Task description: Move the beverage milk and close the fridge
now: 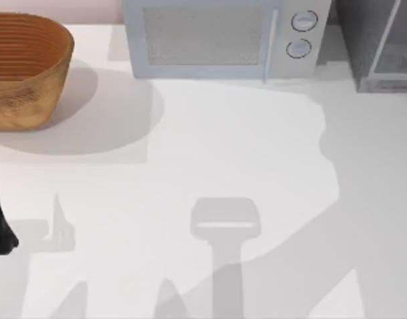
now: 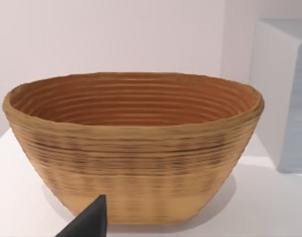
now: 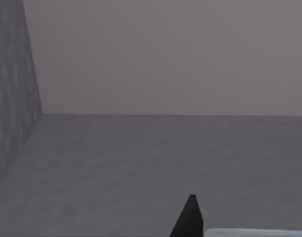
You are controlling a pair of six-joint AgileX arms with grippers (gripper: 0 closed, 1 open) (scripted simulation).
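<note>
At the left edge of the top view, a dark part of the left arm (image 1: 0, 219) comes a little over the white table (image 1: 210, 146), in the front half. In the left wrist view one dark tip of the left gripper (image 2: 91, 222) is seen low in front of the woven basket (image 2: 133, 148). It is near the basket's outer wall, but I cannot tell if it touches it. Whether this gripper is open or closed, I cannot tell.

The basket (image 1: 24, 73) stands upright in the back left corner of the table. It is oval, with light brown ribbed walls and a more orange inside, and nothing lies in it.

To the right of the basket, at the back middle of the table, stands the light grey microwave (image 1: 217, 36). Its door is closed and its two round knobs (image 1: 301, 33) sit one above the other at its right side.

Further right, in the back right corner, stands the fridge (image 1: 383, 40), dark grey with a pale grey framed panel.

The right wrist view looks at a grey floor, a grey back wall and a darker mottled wall at one side. One dark tip of the right gripper (image 3: 189, 219) stands over this floor, beside a pale strip at the picture's edge. What this strip is, and whether this gripper is open, closed or holding something, I cannot tell.
</note>
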